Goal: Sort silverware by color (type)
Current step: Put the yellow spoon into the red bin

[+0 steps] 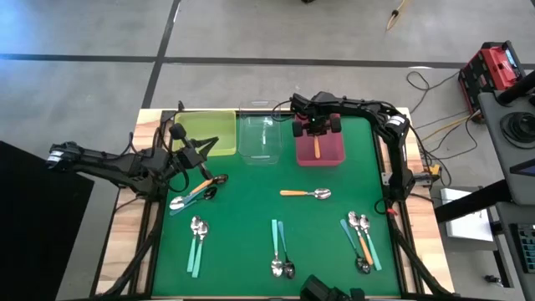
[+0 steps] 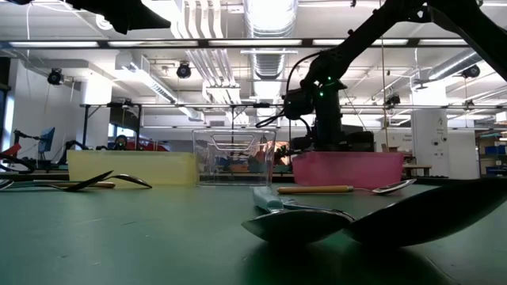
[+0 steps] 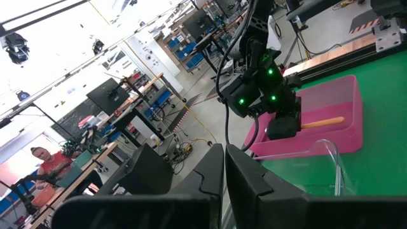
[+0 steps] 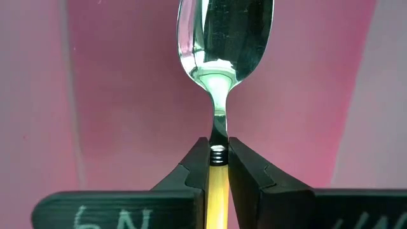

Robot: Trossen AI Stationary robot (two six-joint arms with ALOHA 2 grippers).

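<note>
My right gripper (image 1: pixel 317 132) points down into the pink bin (image 1: pixel 334 155) at the far side and is shut on an orange-handled spoon (image 4: pixel 226 44) with a shiny silver bowl. Its orange handle (image 1: pixel 318 149) lies level inside the bin. My left gripper (image 1: pixel 207 147) hovers shut and holding nothing near the yellow-green bin (image 1: pixel 207 132); its fingers (image 3: pixel 224 172) point level toward the pink bin. Other silverware lies flat on the green mat: one orange spoon (image 1: pixel 305 193) in the middle and mixed teal and orange spoons (image 1: pixel 194 194) at the left. My right gripper (image 4: pixel 218 149) pinches the spoon between its two fingertips at the top end of the orange handle (image 4: pixel 218 166), just below the silver neck. The fingers come from above and lie across the spoon. The spoon lies level inside the bin; whether it touches the floor I cannot tell.
A clear bin (image 1: pixel 259 138) stands between the yellow-green and pink bins. A teal pair (image 1: pixel 197 242) lies near left, another teal pair (image 1: pixel 280 251) near the middle, and a mixed group (image 1: pixel 361 238) near right. Wooden table borders flank the mat.
</note>
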